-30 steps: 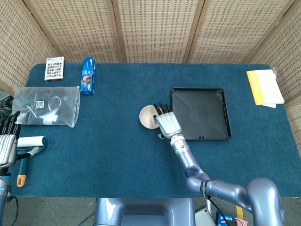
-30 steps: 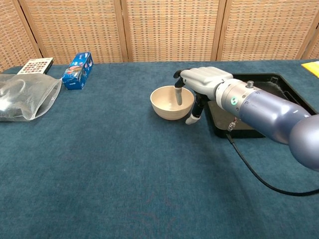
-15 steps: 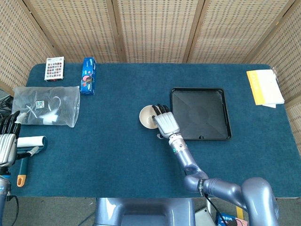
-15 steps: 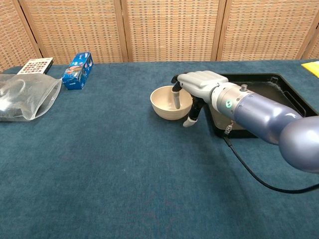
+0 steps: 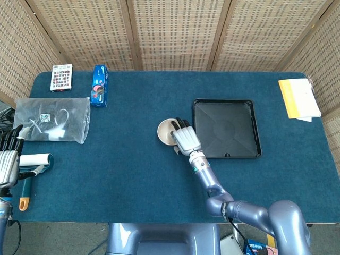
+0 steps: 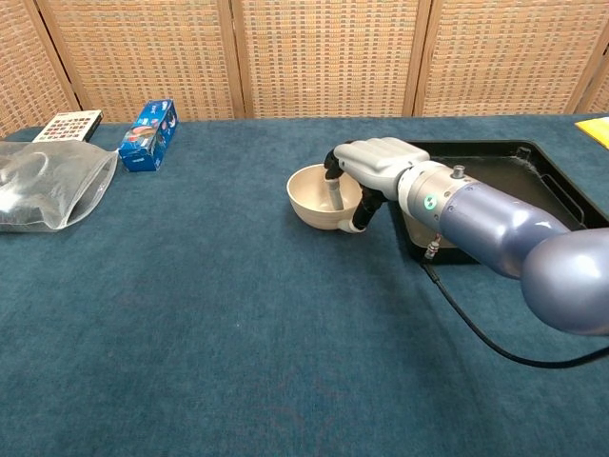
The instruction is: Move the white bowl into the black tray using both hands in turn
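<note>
Mid-frame, the right hand (image 6: 373,162) is clamping fingers inside and thumb outside the round, cream white bowl (image 6: 322,197), just left of the black tray (image 5: 226,128); open blue cloth is lying below. The left hand (image 5: 7,159) is waiting at the left edge with fingers slightly apart, holding nothing.

The white bowl (image 5: 167,131) (image 6: 323,197), small, round and upright, sat on the table just left of the black tray (image 5: 227,127) (image 6: 533,181), a shallow square tray lying flat, its rim overlapped by fingers.
</note>
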You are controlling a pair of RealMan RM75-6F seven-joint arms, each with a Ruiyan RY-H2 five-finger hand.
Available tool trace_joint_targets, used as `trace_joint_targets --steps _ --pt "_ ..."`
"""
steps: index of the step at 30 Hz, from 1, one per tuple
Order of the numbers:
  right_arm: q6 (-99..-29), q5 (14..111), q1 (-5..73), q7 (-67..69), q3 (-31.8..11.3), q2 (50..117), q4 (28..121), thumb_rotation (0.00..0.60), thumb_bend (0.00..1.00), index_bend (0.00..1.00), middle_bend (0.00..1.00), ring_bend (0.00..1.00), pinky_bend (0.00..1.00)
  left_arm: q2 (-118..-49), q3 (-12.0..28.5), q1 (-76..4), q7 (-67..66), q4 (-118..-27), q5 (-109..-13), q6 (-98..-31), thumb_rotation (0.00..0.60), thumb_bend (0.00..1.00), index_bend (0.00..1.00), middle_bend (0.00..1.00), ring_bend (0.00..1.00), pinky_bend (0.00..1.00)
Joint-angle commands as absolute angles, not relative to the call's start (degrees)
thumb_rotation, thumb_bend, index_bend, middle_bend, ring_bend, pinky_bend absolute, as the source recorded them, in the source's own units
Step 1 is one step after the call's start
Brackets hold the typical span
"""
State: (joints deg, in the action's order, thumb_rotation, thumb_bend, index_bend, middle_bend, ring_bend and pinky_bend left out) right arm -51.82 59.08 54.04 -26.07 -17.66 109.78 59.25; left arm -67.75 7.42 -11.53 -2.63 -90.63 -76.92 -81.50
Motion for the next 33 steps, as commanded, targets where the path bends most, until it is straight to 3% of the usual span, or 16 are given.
trace_joint_targets --steps 1,13,20,33 --pt "-51.8 59.0 54.0 -26.1 -17.6 109.8 59.3 0.600 0.51 0.60 0.22 0.08 0.19 -67.7 7.4 -11.5 -2.6 -90.7 -76.9 -81.5 0.600 0.00 0.00 0.00 0.00 0.00" --pt "-52.4 58.1 53.5 -27.9 -17.3 109.7 59.8 0.600 0.58 0.62 0.23 0.09 0.19 -67.6 7.5 -11.5 -2.5 -90.9 -77.2 -81.2 0.600 0.00 0.00 0.00 0.00 0.00" --pt "-53.2 58.5 53.2 -28.1 -17.2 109.2 60.8 0.600 0.57 0.67 0.28 0.10 0.19 -67.5 7.6 -11.4 -2.7 -91.2 -77.3 -81.4 0.600 0.00 0.00 0.00 0.00 0.00" --pt "-55.6 59.2 52.5 -30.1 -17.3 106.9 63.6 0.600 0.55 0.68 0.28 0.11 0.19 -67.5 7.6 -11.5 -2.9 -91.3 -77.5 -81.0 0.600 0.00 0.00 0.00 0.00 0.00"
